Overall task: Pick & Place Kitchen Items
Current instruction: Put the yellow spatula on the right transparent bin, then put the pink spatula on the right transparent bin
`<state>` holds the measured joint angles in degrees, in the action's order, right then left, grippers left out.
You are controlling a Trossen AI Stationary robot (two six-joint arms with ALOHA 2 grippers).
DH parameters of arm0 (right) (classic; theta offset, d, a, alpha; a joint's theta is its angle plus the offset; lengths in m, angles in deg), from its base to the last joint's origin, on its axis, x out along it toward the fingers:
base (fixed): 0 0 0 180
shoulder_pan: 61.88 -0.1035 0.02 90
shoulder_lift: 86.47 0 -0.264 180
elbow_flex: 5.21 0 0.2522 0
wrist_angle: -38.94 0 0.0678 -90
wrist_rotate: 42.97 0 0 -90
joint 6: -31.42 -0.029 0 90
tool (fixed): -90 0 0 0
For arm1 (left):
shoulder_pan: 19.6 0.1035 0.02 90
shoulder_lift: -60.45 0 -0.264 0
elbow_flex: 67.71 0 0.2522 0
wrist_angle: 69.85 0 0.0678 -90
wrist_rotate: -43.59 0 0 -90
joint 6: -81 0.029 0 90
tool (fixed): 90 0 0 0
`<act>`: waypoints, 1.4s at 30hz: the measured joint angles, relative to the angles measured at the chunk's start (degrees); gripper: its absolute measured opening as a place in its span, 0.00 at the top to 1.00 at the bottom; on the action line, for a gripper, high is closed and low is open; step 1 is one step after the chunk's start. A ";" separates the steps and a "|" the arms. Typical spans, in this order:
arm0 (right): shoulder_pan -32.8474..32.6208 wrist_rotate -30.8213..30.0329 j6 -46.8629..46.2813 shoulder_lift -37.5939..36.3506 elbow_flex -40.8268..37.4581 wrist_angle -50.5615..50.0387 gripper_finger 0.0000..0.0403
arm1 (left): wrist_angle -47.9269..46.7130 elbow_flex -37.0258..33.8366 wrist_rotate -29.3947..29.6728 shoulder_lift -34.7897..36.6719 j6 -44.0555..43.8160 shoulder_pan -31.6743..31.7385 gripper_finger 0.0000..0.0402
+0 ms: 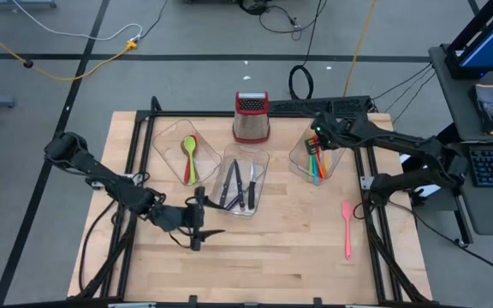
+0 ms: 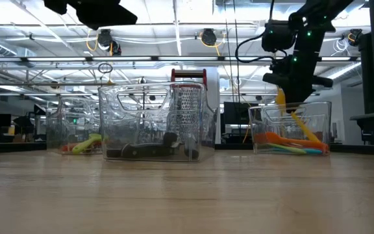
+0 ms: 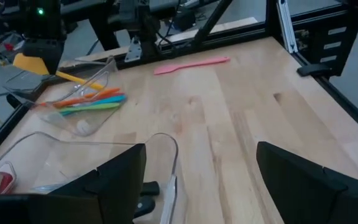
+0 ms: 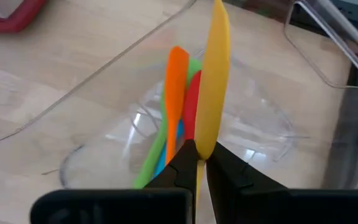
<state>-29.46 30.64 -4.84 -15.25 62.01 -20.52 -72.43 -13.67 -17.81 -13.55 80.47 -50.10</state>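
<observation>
Right pincer (image 4: pixel 199 163) is seen clamped on one yellow spatula (image 4: pixel 213 74), its two fingers pressed together on the handle. It is held above the right clear tub (image 1: pixel 315 158), and the yellow handle hangs down into that tub. Below this pincer, inside the same tub, four more utensils can be counted in the right wrist view: one orange (image 4: pixel 176 93), one red (image 4: pixel 191 102), one green (image 4: pixel 151 163) and one blue, which is mostly hidden. On the bare bench (image 1: pixel 272 257), near this pincer on the side toward the front edge, one pink spatula (image 1: pixel 347 227) is lying alone, outside of any tub.

Left pincer (image 1: pixel 197 224) is held with its fingers wide apart and nothing is gripped between them. It hovers over the bench, just beside the middle tub (image 1: pixel 245 180). In that tub about three black-handled knives (image 1: pixel 238 184) are lying; the exact number cannot be told for sure. Beyond it, in the left tub (image 1: pixel 182 150), two utensils are lying side by side, one red spoon (image 1: pixel 187 158) and one green spoon (image 1: pixel 193 158).

Three clear tubs are counted in total. One steel grater (image 1: pixel 252 118) with red top stands behind them.
</observation>
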 joint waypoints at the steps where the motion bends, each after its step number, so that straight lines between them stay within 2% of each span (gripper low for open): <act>1: 0.32 0.12 0.22 0.01 -0.01 0.20 0.98 | -0.02 0.00 0.02 -0.01 0.00 0.07 0.23; 11: 5.69 8.83 0.89 0.18 -0.07 1.12 0.97 | -0.17 0.00 0.01 -0.02 -0.48 0.38 0.23; 15: 6.78 11.75 0.91 0.18 -0.07 0.60 0.93 | -0.19 0.00 0.00 -0.02 -0.64 0.39 0.23; 34: 7.01 12.18 3.89 0.16 -0.11 2.40 0.88 | -0.64 0.00 0.00 -0.04 -1.29 0.39 0.23; 38: 6.89 14.24 5.64 -1.53 -0.11 2.17 0.89 | -0.64 0.00 0.00 -0.04 -1.29 0.39 0.23; 42: 4.53 16.51 7.44 -5.29 -0.11 1.35 0.94 | -0.70 0.00 0.00 -0.04 -1.27 0.43 0.23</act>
<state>-24.94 47.15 2.61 -20.55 61.90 -19.17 -73.12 -13.67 -17.81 -13.59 79.20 -49.67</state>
